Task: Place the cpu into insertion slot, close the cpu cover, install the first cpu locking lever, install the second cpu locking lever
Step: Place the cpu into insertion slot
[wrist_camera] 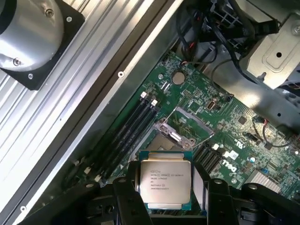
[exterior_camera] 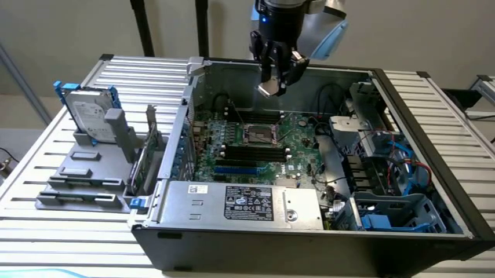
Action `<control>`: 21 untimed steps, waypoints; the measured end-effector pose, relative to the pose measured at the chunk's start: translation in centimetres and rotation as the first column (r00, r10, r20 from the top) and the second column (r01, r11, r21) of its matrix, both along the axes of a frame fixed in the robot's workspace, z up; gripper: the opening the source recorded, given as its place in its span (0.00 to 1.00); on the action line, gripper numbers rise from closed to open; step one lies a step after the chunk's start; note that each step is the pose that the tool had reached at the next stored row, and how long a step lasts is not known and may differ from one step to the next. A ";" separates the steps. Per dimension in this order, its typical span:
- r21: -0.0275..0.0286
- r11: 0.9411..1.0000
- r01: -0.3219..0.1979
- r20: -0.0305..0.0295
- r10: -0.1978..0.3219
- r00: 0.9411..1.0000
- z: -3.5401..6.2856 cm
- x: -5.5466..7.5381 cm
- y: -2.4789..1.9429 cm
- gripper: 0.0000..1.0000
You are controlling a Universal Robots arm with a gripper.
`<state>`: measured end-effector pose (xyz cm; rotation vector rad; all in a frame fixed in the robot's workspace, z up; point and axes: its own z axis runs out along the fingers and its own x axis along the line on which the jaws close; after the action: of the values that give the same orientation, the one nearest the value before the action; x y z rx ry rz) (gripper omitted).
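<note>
- One claw (exterior_camera: 272, 87) pinches the cpu (wrist_camera: 165, 183) by two opposite edges.
- It hangs above the insertion slot (exterior_camera: 261, 135), apart from it, over the open computer case (exterior_camera: 232, 255).

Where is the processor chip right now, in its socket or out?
Out. The gripper holds the chip in the air above the board, and the socket below it sits empty.

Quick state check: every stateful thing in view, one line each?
end effector: shut on the cpu.
cpu: held in the air, not seated.
insertion slot: empty.
cpu cover: looks swung open.
computer case: side open.
memory sticks: seated.
hard drive: outside the computer case, upright in a grey rack.
</note>
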<state>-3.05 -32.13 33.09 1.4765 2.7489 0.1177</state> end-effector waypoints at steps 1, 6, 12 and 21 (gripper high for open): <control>0.000 1.000 0.018 0.000 -0.018 1.000 -0.07 0.0 0.00 0.55; 0.000 0.994 0.109 0.000 -0.109 0.994 -0.39 0.0 0.00 0.55; 0.000 0.976 0.216 0.000 -0.216 0.976 -0.77 0.0 0.00 0.55; 0.000 0.928 0.372 0.000 -0.372 0.928 -1.34 0.0 0.00 0.55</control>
<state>-3.06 -32.13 31.75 1.9624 2.4084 0.1095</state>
